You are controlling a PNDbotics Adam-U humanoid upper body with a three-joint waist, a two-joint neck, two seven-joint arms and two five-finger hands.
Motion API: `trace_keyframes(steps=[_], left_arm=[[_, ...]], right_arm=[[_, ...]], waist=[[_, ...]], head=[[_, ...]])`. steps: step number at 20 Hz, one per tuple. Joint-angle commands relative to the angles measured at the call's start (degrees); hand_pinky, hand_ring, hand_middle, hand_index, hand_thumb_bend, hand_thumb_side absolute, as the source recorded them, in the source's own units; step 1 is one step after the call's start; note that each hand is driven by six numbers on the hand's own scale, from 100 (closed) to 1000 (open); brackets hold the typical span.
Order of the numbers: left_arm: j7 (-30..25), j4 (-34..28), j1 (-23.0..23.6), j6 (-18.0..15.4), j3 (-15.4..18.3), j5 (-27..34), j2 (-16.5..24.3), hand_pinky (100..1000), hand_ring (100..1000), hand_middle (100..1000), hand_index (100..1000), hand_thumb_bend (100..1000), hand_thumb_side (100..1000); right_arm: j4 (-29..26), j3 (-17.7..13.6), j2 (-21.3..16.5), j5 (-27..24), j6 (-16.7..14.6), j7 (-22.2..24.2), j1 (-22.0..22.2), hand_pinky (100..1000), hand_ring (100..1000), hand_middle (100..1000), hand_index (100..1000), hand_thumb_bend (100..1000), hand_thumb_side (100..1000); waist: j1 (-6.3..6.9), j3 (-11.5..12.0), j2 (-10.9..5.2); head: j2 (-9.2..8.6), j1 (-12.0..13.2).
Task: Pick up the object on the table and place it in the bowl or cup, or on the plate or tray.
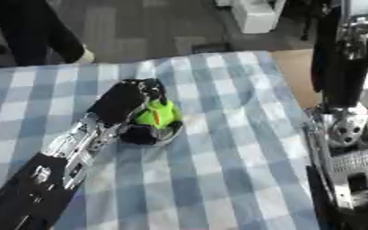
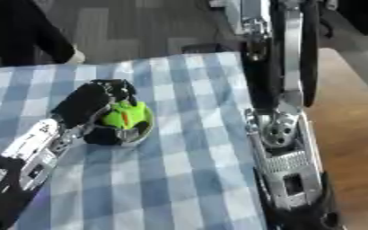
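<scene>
A bright green object [image 1: 159, 114] with a small orange mark sits in or just above a small pale bowl, on the blue-and-white checked tablecloth. My left hand [image 1: 128, 101] reaches in from the lower left and lies over the bowl's left side. Its fingers [image 1: 152, 87] curl around the top of the green object. Whether the object touches the bowl's bottom is hidden by the hand. My right arm [image 2: 278, 130] stands upright along the table's right edge, and its hand is partly out of the picture.
The checked cloth [image 1: 218, 179] covers the table, with a bare wooden strip [image 2: 352, 134] to the right. Beyond the far edge is grey floor with a white box [image 1: 254, 15] and a person's dark legs [image 1: 30, 31] at the upper left.
</scene>
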Motion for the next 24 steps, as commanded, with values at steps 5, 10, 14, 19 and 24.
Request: trace_keyframes(steps=[5,10,14,19,24], left_arm=[[0.21,-2.37,-1.42,0.21,0.46,-0.08,0.23,628,593,694,648,340,950],[1.03,-10.13,-0.54,3.10,4.08,4.72,2.44,628,580,701,674,322,949],[4.68,-23.25,4.69,6.99,10.89,16.29,5.40,564,517,654,695,291,905],[13.42,-36.42,11.11,9.01,17.41,32.92,5.76,531,496,608,705,283,885],[17.71,-38.09,11.98,2.85,18.44,40.31,5.23,472,442,569,679,242,878]], right_arm=[[-0.75,0.00,0.36,-0.23,-0.06,0.19,-0.96,551,457,585,652,100,924],[-0.75,-0.22,0.21,-0.08,-0.04,-0.03,-0.82,551,457,585,653,100,923],[-0.75,-0.55,-0.35,0.32,0.24,-0.34,-0.66,551,457,585,652,100,923],[-0.75,-0.98,-1.67,0.63,1.09,-0.67,-0.13,551,456,586,653,100,920],[-0.75,-1.21,-3.40,0.18,2.47,-0.40,0.82,551,455,588,656,100,916]], waist=[[0.12,-0.06,-0.80],[0.37,0.33,-0.79],[0.61,1.22,-0.77],[0.12,2.78,-1.03],[-0.76,4.41,-1.39]], head=[[-0.98,0.27],[-1.26,-1.65],[-1.15,-4.85],[-2.46,-8.08],[-5.34,-8.66]])
